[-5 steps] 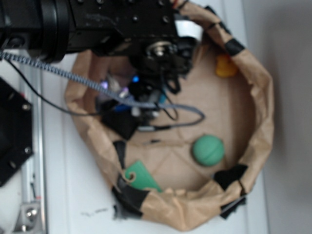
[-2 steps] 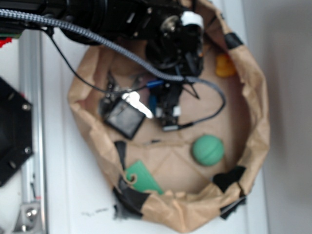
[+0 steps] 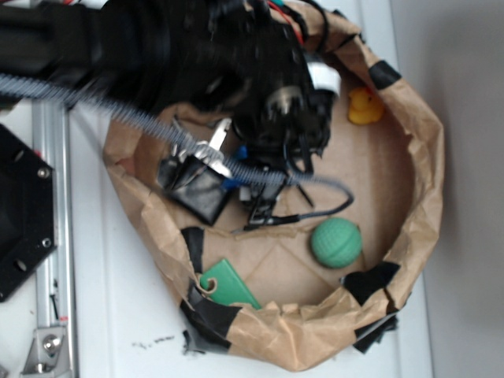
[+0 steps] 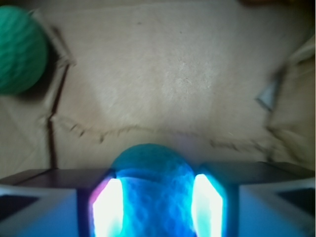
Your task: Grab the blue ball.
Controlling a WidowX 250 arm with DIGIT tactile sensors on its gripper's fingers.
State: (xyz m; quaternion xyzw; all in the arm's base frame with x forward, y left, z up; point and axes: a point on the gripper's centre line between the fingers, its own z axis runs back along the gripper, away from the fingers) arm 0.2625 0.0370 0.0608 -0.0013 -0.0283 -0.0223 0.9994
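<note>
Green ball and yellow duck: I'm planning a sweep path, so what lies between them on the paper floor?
Nothing: in the exterior view the brown paper between the green ball and the yellow duck is bare.

no text, label, brand, number or sign can be read in either view. the small dark scribbles on the white table surface [image 3: 150, 343], just outside the crumpled brown paper ring taped with black tape [image 3: 409, 150], are too smeared to make out. the black robot arm housing [image 3: 181, 55] is blurred, with no legible marking.
</note>
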